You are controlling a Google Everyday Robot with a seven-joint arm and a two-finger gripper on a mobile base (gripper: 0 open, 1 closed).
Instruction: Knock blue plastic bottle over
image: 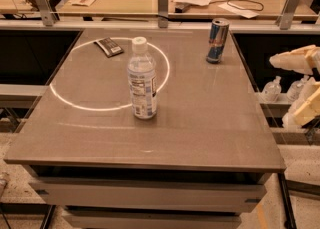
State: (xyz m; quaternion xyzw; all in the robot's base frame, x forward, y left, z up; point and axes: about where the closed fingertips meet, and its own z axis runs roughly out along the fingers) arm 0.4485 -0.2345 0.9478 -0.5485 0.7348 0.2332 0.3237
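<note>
Currently we see the blue plastic bottle (142, 80) upright near the middle of the bench (210, 123) | tool (295, 87) beyond the bench's right edge, jaws apart, gripping nothing | can (217, 40) upright, far right.

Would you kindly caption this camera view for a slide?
Blue plastic bottle upright on table, can behind; gripper hovers beyond its right edge.

The blue plastic bottle (142, 80), clear and faintly bluish with a white screw cap and white printed label, stands upright near the middle of the worktop (210, 123), well apart from the tool (289, 90), which hangs beyond the worktop's right edge, fingers spread.
</note>
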